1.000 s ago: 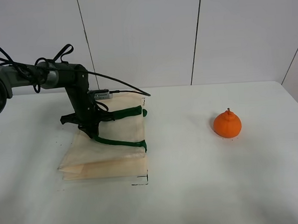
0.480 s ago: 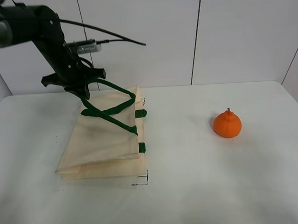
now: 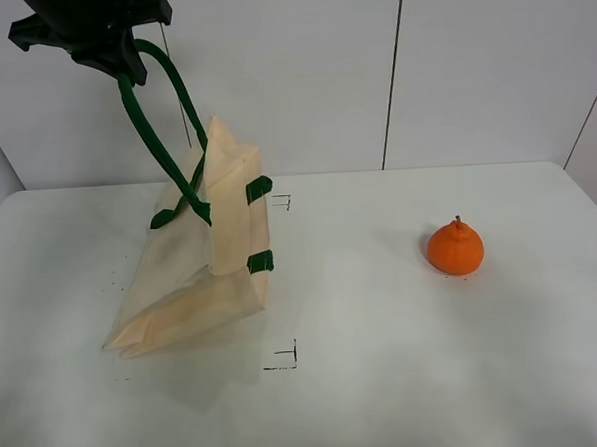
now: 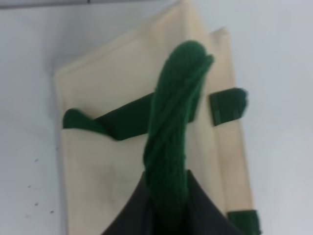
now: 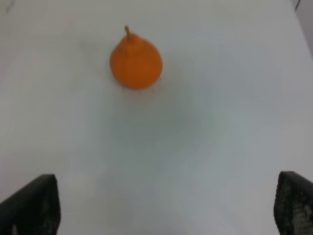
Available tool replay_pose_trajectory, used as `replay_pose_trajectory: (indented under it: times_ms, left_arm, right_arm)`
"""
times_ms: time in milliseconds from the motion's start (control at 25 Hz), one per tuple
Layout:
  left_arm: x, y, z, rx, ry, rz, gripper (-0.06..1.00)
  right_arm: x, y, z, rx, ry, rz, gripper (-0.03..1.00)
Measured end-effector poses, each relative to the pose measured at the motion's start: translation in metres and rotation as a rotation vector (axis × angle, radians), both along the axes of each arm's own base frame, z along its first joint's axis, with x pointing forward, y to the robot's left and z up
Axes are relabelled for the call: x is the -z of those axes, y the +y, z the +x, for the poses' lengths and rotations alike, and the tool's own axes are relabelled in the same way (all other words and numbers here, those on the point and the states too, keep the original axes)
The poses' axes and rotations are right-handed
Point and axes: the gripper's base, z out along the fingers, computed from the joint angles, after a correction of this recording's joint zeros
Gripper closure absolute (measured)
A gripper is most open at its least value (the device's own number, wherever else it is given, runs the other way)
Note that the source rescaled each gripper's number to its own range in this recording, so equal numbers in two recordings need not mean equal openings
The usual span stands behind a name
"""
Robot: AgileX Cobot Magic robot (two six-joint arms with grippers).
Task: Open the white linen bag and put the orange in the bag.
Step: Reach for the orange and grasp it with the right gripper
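Jaws of left gripper [image 3: 125,57] clamped on green strap handle [image 3: 158,126], high over far-left counter [image 3: 387,379]. Handle runs taut down to white linen bag [image 3: 195,259]. Bag hangs tilted, top edge raised, bottom edge resting on counter at left. Second handle [image 4: 112,125] lies against cloth. Green tabs [image 3: 258,190] on bag's right edge. Jaws of right gripper [image 5: 161,210] spread wide, holding nothing, above counter. Orange [image 3: 455,247] sits stem up on counter at right, well apart from bag.
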Motion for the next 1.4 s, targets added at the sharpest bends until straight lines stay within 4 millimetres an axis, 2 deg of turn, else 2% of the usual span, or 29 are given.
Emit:
replay_pose_trajectory:
  times_ms: [80, 200, 360, 600, 640, 800, 960, 1120, 1400]
  left_arm:
    - [-0.004, -0.001, -0.003, 0.010, -0.006, -0.023, 0.94]
    - [-0.009, -0.001, -0.006, 0.014, -0.015, -0.034, 0.94]
    - [-0.017, 0.000, -0.012, 0.017, -0.034, -0.043, 0.94]
    - [-0.025, 0.001, -0.018, 0.019, -0.054, -0.049, 0.94]
    - [-0.025, 0.001, -0.018, 0.019, -0.054, -0.049, 0.94]
    - [-0.025, 0.001, -0.018, 0.019, -0.054, -0.049, 0.94]
    - [-0.025, 0.001, -0.018, 0.021, -0.054, -0.048, 0.94]
    - [-0.025, 0.001, -0.018, 0.029, -0.056, -0.043, 0.94]
    - [-0.025, 0.001, -0.018, 0.031, -0.056, -0.042, 0.94]
  right_arm:
    - [-0.011, 0.000, 0.023, -0.003, 0.075, -0.003, -0.03]
    - [-0.025, 0.000, 0.069, -0.011, 0.181, 0.006, -0.03]
    - [-0.028, 0.001, 0.144, -0.016, 0.316, 0.045, -0.03]
    - [-0.001, 0.000, 0.264, -0.031, 0.497, 0.047, -0.03]
    - [0.000, 0.000, 0.280, -0.036, 0.503, 0.054, -0.03]
    - [0.025, 0.001, 0.333, -0.042, 0.584, 0.073, -0.03]
    - [0.052, 0.009, 0.359, -0.077, 0.645, 0.047, -0.03]
    - [0.074, 0.025, 0.367, -0.121, 0.683, -0.016, -0.03]
    - [0.113, 0.027, 0.379, -0.116, 0.729, -0.031, -0.03]
